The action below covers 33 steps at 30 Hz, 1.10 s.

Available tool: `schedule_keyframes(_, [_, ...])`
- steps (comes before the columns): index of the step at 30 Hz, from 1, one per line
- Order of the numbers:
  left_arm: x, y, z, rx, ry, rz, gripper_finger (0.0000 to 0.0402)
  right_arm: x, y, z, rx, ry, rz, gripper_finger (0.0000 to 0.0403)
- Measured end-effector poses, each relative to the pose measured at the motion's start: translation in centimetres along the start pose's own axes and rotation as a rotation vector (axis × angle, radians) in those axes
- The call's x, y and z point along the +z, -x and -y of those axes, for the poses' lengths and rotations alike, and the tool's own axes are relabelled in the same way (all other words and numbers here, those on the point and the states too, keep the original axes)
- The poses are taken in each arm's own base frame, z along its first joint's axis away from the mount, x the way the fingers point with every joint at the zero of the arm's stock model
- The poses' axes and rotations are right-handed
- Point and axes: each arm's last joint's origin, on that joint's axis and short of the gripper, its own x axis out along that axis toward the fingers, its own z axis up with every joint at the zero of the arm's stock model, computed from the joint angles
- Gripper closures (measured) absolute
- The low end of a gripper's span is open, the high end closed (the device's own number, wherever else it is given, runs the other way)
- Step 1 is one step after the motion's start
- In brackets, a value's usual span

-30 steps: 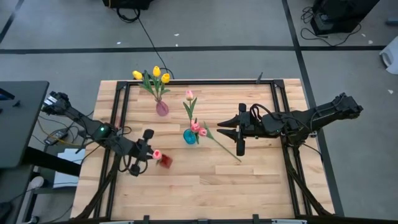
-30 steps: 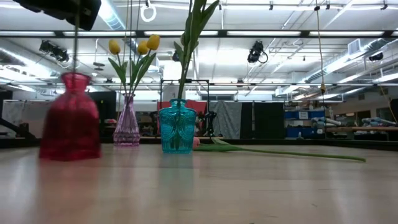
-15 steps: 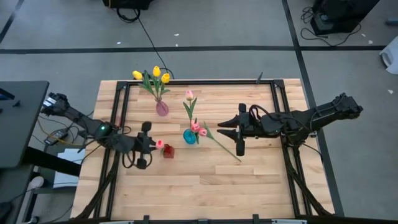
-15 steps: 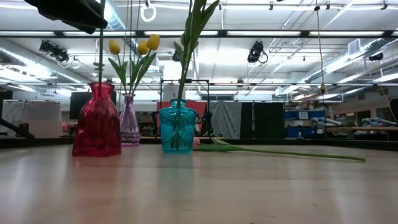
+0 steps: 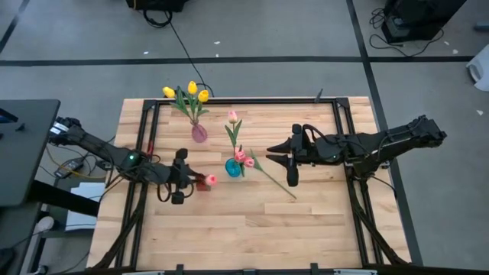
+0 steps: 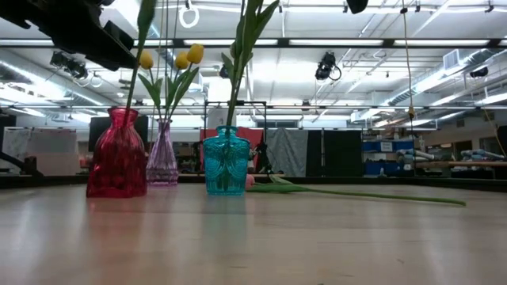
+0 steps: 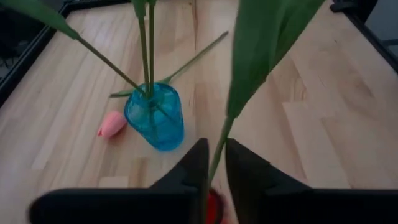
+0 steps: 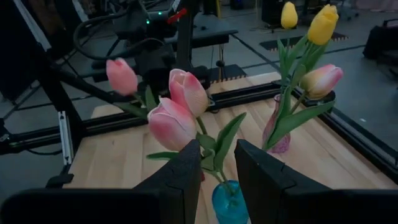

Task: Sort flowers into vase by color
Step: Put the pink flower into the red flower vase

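L hand (image 5: 189,180) sits over the red vase (image 6: 116,155) near the tabletop (image 5: 229,229) left side, fingers (image 7: 242,177) a narrow gap apart w/ a pink tulip's stem (image 7: 219,152) running between them down into that vase; can't tell if they're pinching it. R hand (image 5: 279,153) hovers right of the teal vase (image 5: 233,167), empty, fingers spread. Yellow tulips (image 5: 191,92) stand in the purple vase (image 5: 199,134). Pink tulips (image 8: 177,109) in teal vase. One tulip (image 5: 269,177) lies flat on tabletop beside it.
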Motion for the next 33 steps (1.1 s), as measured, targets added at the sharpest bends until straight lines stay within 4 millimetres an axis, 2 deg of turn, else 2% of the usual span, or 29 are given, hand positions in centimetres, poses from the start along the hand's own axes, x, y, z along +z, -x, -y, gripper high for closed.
schedule_keyframes(7, [0.3,1.2,-0.4,-0.010,0.028,0.046,0.0255,-0.6,0.0,0.2,-0.024,-0.033,-0.060,0.0290])
schedule_keyframes(13, [1.9,4.1,-1.6,0.027,0.057,0.099,0.0233,-1.9,-0.1,0.5,-0.065,-0.071,-0.159,0.0290])
schedule_keyframes(15, [2.4,5.1,-2.0,0.061,0.082,0.151,0.0233,-3.2,-0.5,0.9,-0.089,-0.090,-0.199,0.0290])
schedule_keyframes(18, [2.5,6.1,-2.7,0.135,0.112,0.206,0.0232,-6.3,-1.7,1.8,-0.155,-0.124,-0.279,0.0290])
schedule_keyframes(24, [2.6,6.5,-3.0,0.208,0.137,0.240,0.0232,-12.7,-4.4,3.4,-0.301,-0.155,-0.455,0.0290])
schedule_keyframes(33, [3.0,6.6,-3.0,0.205,0.163,0.279,0.0232,-17.5,-8.3,2.7,-0.341,-0.091,-0.537,0.0290])
